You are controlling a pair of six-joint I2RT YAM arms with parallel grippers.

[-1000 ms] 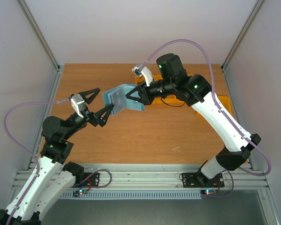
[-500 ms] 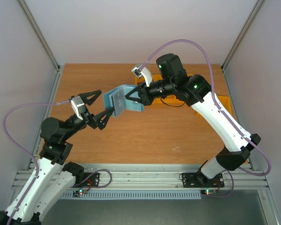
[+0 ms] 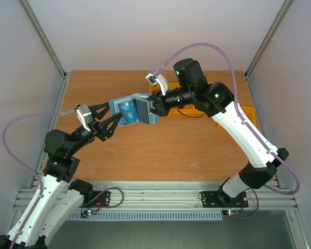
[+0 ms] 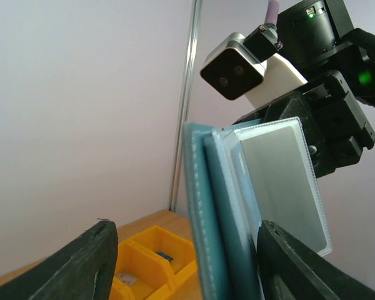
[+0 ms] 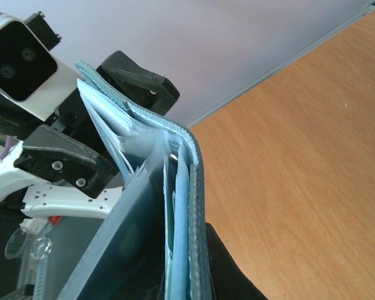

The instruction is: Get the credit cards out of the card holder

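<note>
The teal-blue card holder [image 3: 136,110] is held up in the air, partly unfolded. My right gripper [image 3: 151,108] is shut on its right panel. A blue card with white print [image 3: 126,113] shows in its left panel, and a pale grey card in a clear sleeve [image 3: 144,111] hangs in front. My left gripper [image 3: 112,116] is open, with its fingers on either side of the holder's left edge. In the left wrist view the holder's edge [image 4: 202,219] stands between my fingers [image 4: 81,269], with the grey card [image 4: 281,181] to the right. The right wrist view shows the holder's spine [image 5: 197,206].
Yellow plastic bins [image 3: 196,107] stand at the back of the wooden table behind the right arm, with another [image 3: 251,115] at the right edge. They also show in the left wrist view [image 4: 150,262]. White walls enclose the table.
My left gripper has barely moved and now straddles the holder's left edge. The holder has swung further open, so the blue card shows. The right arm has barely moved.
</note>
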